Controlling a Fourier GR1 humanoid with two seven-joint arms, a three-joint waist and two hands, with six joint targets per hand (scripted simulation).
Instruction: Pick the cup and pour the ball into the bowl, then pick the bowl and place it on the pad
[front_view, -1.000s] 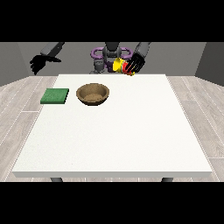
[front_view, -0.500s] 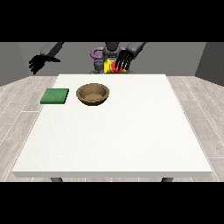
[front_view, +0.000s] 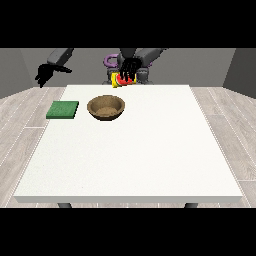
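A red and yellow cup (front_view: 118, 80) hangs just above the table's far edge, behind the bowl. The hand at the view's right (front_view: 129, 67) is curled over the cup from above and holds it. The brown wooden bowl (front_view: 106, 107) stands on the table in front of and slightly left of the cup. A flat green pad (front_view: 63, 109) lies to the left of the bowl, near the table's left edge. The hand at the view's left (front_view: 44, 75) hovers off the far left corner with relaxed fingers and holds nothing. I see no ball.
The white table (front_view: 140, 160) stretches wide towards the camera. The robot's torso (front_view: 142, 75) stands behind the far edge. Grey plank floor surrounds the table.
The hand at the view's right has moved leftwards with the cup, from right of the torso to just behind the bowl. The other hand has barely moved.
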